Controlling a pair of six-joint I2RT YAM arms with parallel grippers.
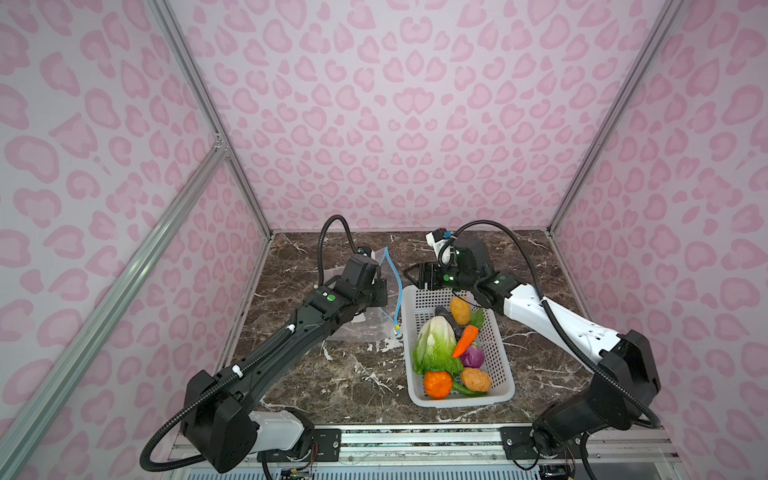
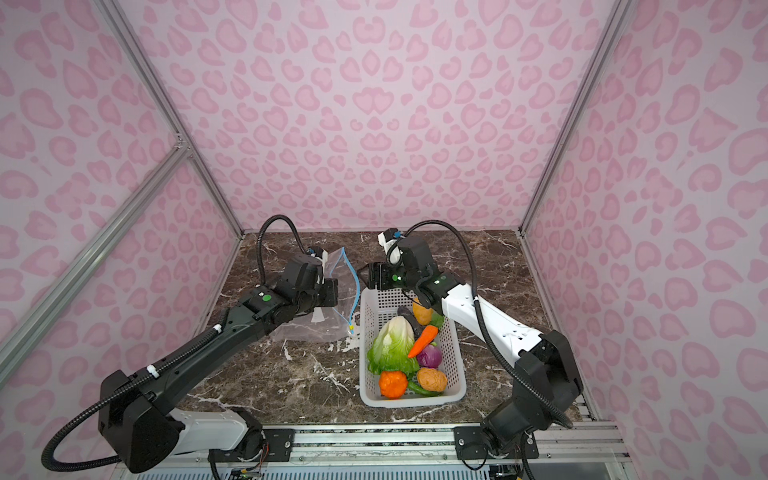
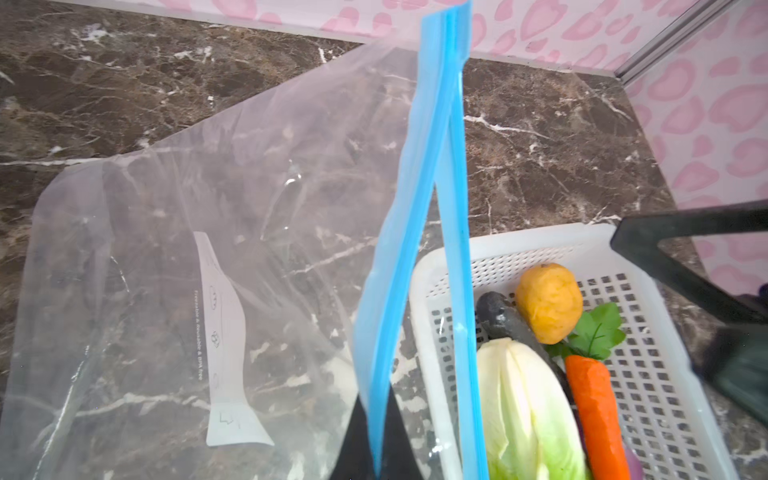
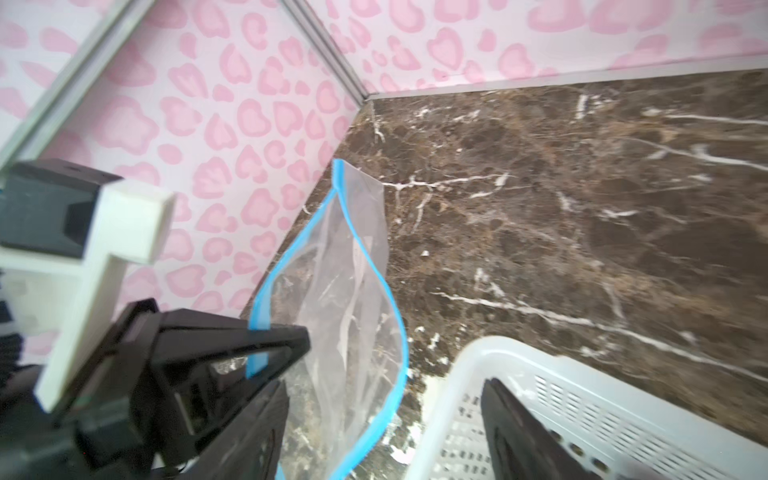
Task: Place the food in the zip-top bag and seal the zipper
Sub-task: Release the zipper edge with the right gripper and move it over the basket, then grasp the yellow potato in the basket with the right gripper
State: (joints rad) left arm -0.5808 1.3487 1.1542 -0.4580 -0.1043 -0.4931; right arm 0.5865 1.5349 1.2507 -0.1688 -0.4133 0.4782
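While our left tool (image 4: 274,349) pinches the zipper (image 3: 415,208), holding open the zip-top bag (image 3: 166,249) on the bench (image 1: 332,386), our right tool (image 1: 413,276) hangs wide and empty, all the food (image 1: 440,345) waiting in the basket (image 1: 457,401), nothing sealed.

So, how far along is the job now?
Done: the bag has its mouth open, but it is empty. In hand: the left gripper, shut on the blue zipper strip, holds one lip up; the right gripper hovers open at the far rim of the basket. Left: the cabbage, the carrot and the others lie in the basket; they must go in, then seal.
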